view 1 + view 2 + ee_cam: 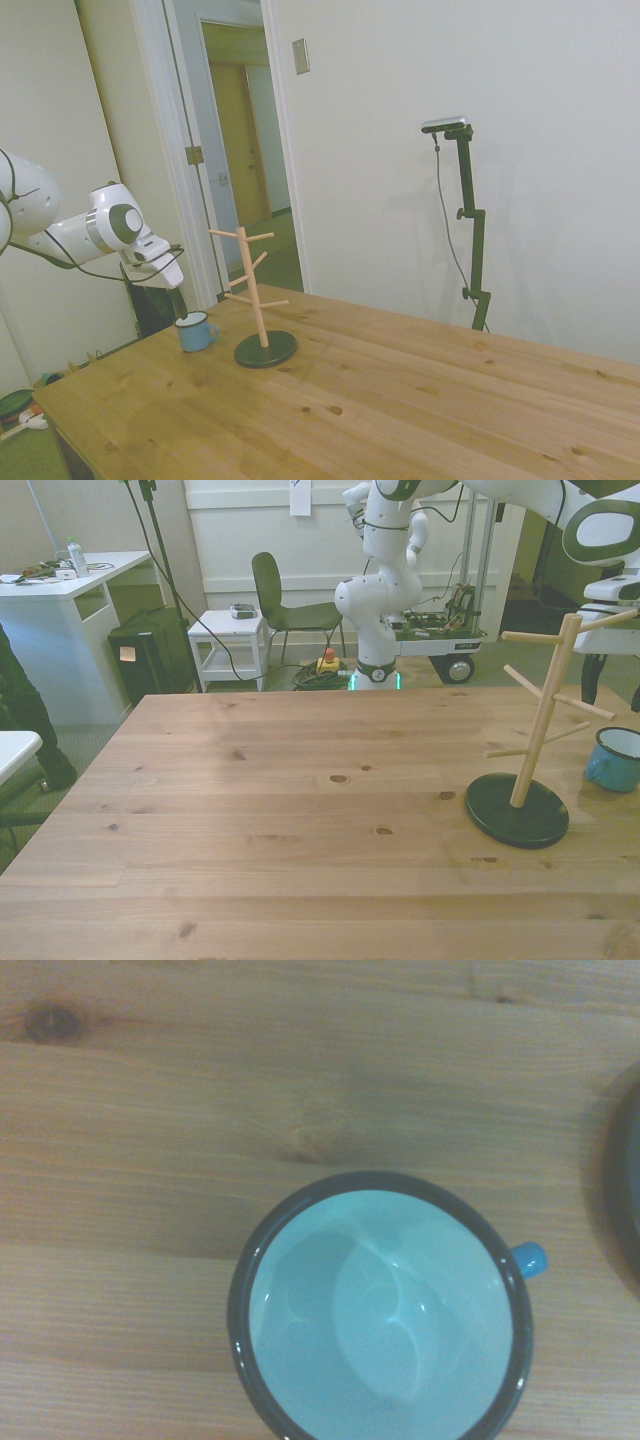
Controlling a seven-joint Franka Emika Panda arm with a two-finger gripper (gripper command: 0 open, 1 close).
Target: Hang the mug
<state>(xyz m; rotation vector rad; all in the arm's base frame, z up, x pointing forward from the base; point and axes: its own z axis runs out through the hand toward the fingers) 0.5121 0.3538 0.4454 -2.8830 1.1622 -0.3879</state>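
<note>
- On the wooden table [400,390] we count one mug [196,332] and one peg stand [258,300], standing near each other, apart.
- We note the mug upright on the tabletop, light blue outside, pale inside with a dark rim, nothing in it.
- We count several pegs on the stand, all bare; its dark round base sits flat.
- We see the white arm [90,232] slanting down toward the mug, the gripper [178,300] just above its rim.
- Fingers: dark against a dark background; we cannot tell their spread.

above mug [196,331]: open, apparently | beside: peg stand [256,292] close | table [420,400] elsewhere bare
</note>
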